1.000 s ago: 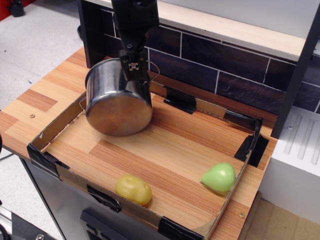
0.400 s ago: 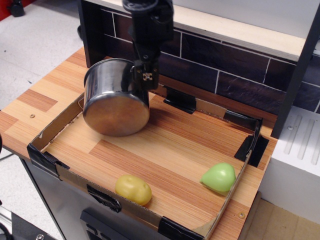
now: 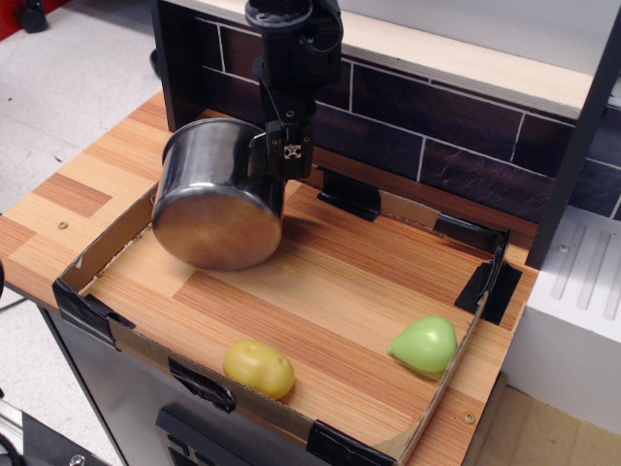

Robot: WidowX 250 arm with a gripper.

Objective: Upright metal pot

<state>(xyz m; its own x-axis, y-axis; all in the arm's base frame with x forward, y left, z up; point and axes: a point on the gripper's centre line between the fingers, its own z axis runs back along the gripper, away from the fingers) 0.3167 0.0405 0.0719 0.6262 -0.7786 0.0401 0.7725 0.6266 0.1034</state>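
Note:
The shiny metal pot (image 3: 215,209) lies tilted on its side at the back left of the cardboard tray (image 3: 93,309). Its flat round base faces the camera and down to the left, and its mouth points back toward the wall. My gripper (image 3: 291,163) comes down from above at the pot's upper right side, by the rim and handle. Its fingers look closed there on the pot's edge. The handle itself is hidden behind the gripper.
A yellow toy food (image 3: 258,368) lies at the tray's front edge and a green toy food (image 3: 424,345) at the front right. A dark tiled back wall (image 3: 437,126) stands behind the tray. A white unit (image 3: 582,282) is at the right.
My gripper has moved right and a little down along the pot's rim side. The pot has tipped further over to the left, its base swinging toward the tray's left wall.

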